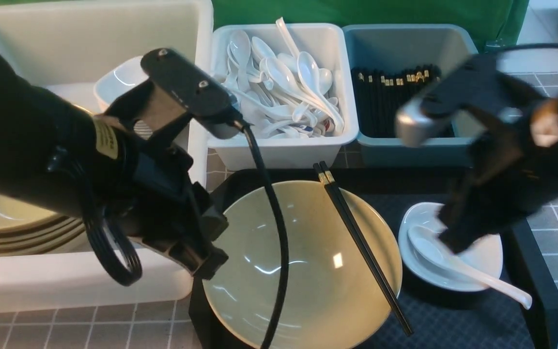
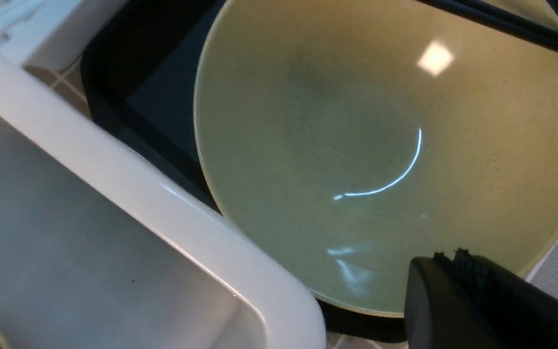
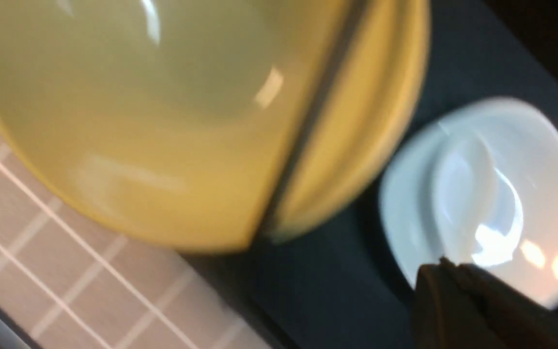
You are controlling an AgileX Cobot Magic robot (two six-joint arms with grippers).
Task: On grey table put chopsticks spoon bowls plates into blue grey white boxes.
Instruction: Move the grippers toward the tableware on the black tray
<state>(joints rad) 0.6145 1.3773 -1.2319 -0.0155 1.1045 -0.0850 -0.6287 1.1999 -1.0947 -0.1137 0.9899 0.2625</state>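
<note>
The left hand [image 1: 201, 264], pressed together and empty, hung tilted down at the left edge of the yellow bowl [image 1: 303, 286] on the black tray [image 1: 453, 322]; a bump could tip it and roll the chopsticks [image 1: 356, 242] off its rim. The right hand [image 1: 456, 237] pointed down just over the spoon [image 1: 431, 252] in the small white plate [image 1: 487, 254]. It was too blurry to tell if it was spread or pinching, and it might knock the spoon out.

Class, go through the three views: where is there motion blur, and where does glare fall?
Front view: the right arm is smeared by motion, the bowl sharp with small glints. Left wrist view: mostly sharp, a curved highlight on the bowl. Right wrist view: everything blurred, glare on the spoon.
</note>
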